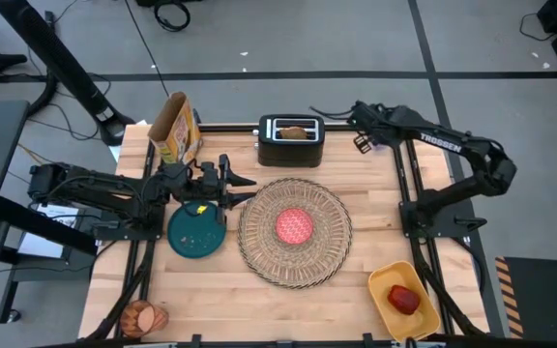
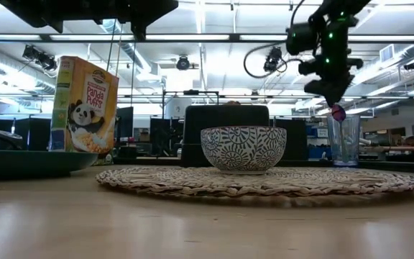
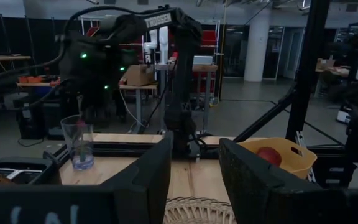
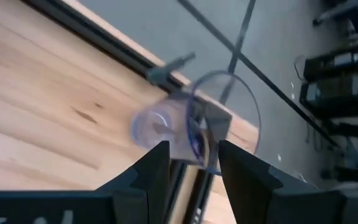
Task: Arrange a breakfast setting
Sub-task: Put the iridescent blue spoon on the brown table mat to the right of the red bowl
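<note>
A bowl (image 1: 294, 226), red inside and patterned outside (image 2: 243, 147), sits on the round woven placemat (image 1: 332, 246). The teal plate (image 1: 197, 237) lies left of it. My left gripper (image 1: 248, 189) hovers open above the plate's far edge. At the table's far right edge a clear glass (image 2: 346, 144) stands with the blue-purple spoon (image 4: 194, 140) upright in it. My right gripper (image 2: 334, 101) slants down over the glass rim, open, with the spoon's top (image 2: 338, 112) at its fingertips. A toast slice (image 1: 296, 131) sticks out of the toaster. The red apple (image 1: 404, 300) lies in a yellow basket. My right gripper comes at the spoon's upper end (image 4: 194, 149) slanting down from above, one finger on each side of it, right at the glass rim. Whether the fingers touch the spoon or the glass, I cannot tell.
A black toaster (image 1: 291, 145) and a cereal box (image 1: 175, 130) stand along the far edge. The yellow basket (image 1: 385, 285) sits at the near right corner. A round orange-brown thing (image 1: 145, 316) lies at the near left corner. Bare wood shows between the placemat and the glass.
</note>
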